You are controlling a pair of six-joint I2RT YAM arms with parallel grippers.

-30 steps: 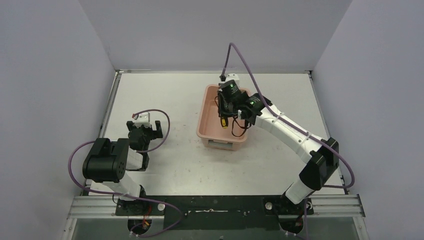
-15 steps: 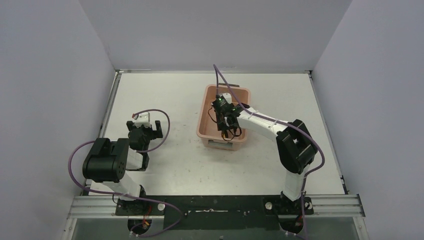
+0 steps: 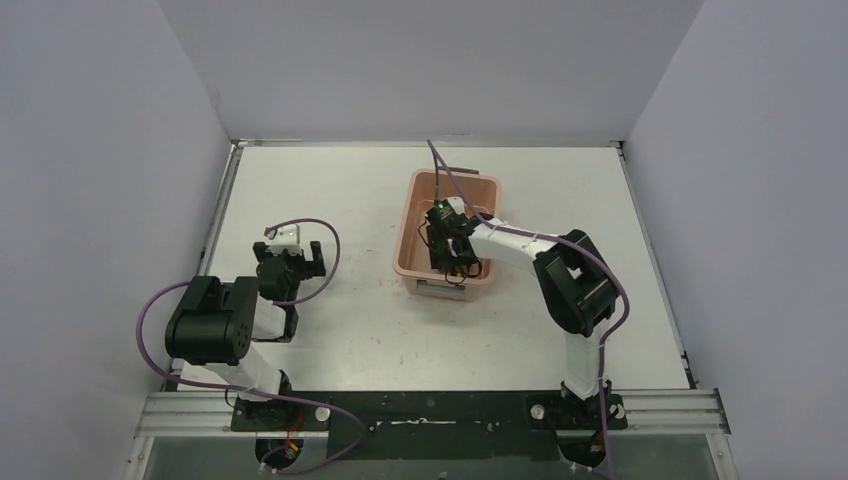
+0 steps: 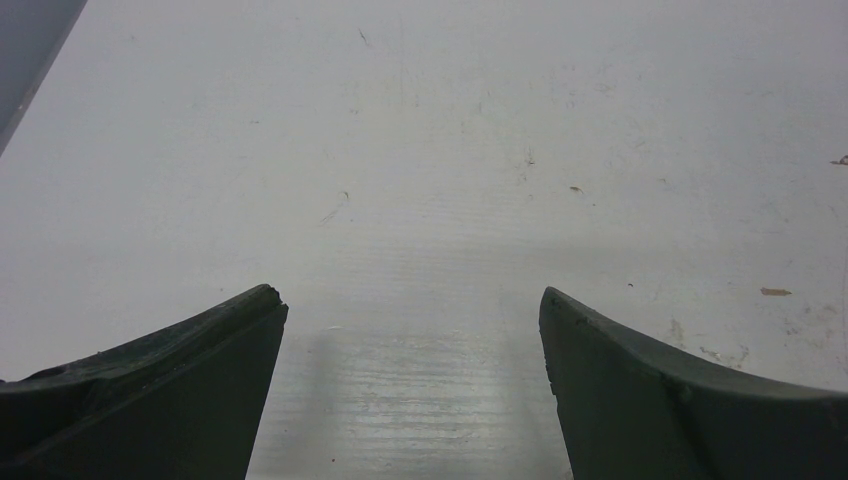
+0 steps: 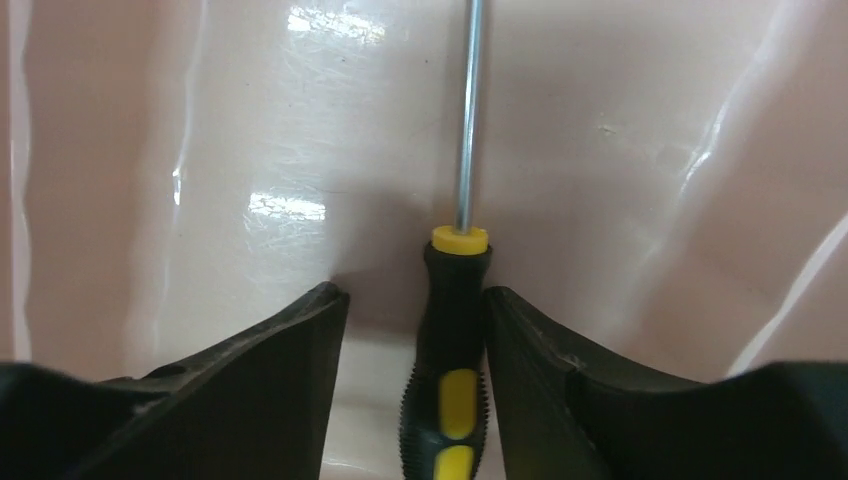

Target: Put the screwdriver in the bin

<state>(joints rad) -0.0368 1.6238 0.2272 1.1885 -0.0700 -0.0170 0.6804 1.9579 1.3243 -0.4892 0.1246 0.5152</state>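
Screwdriver (image 5: 455, 300) delivery is finishing: the bin (image 3: 412, 230) is now taking in the right gripper (image 5: 415, 292), which has sunk lower and is spreading its jaws, so the screwdriver is seemingly lying freed on the bin floor. Its shaft tip and handle butt are running out of frame.

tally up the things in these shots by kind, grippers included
screwdriver: 1
bin: 1
grippers: 2, the left gripper and the right gripper
total: 4
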